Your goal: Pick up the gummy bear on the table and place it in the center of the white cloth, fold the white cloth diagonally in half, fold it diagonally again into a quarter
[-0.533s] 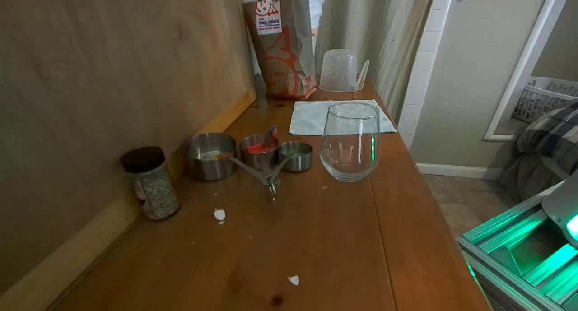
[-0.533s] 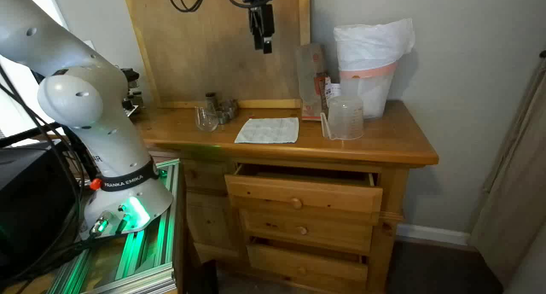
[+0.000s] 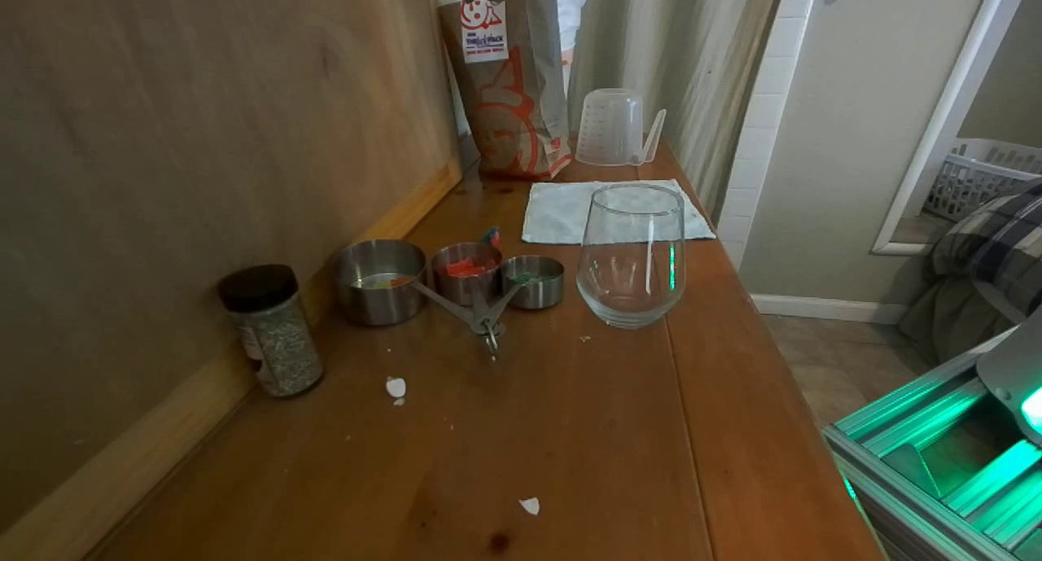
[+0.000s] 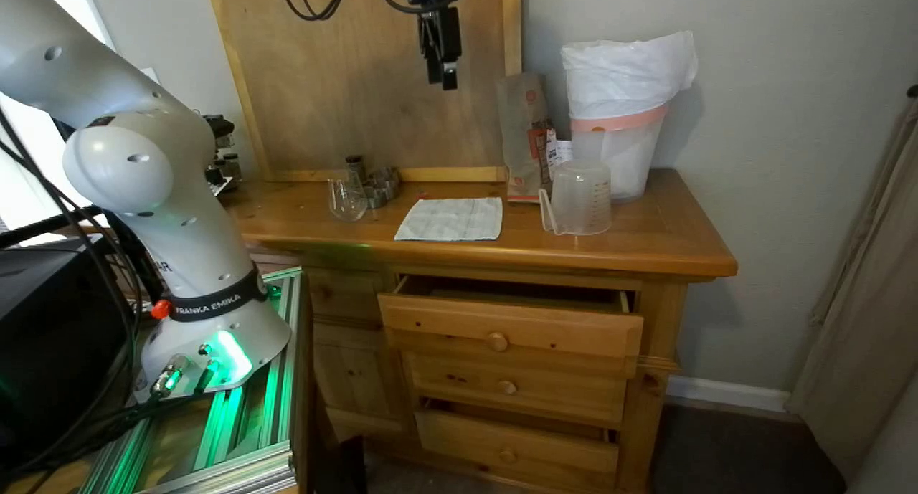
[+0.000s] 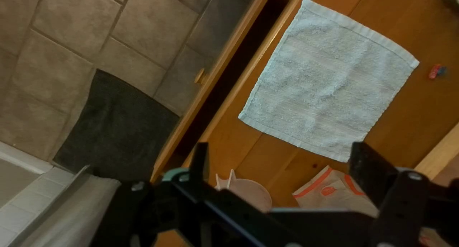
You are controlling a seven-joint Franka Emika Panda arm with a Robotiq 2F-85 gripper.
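In an exterior view the white arm stands on a metal frame beside the desk, slanting up from its base to a rounded joint and on out of sight past the upper left edge. Its end effector hangs in from the top edge, pointing down and well above the desk, dark cables looped next to it. In the wrist view the two fingers reach in from the bottom and stand wide apart. The white cloth lies flat and unfolded near the front edge of the desk — just above an open drawer, between a clear stemless glass and a plastic measuring jug. A small red-and-blue piece rests on the wood just beside one corner of the cloth, on the side away from the drawer; its shape is too small to make out. Next to the glass stand three metal measuring cups — red bits show in the middle one.
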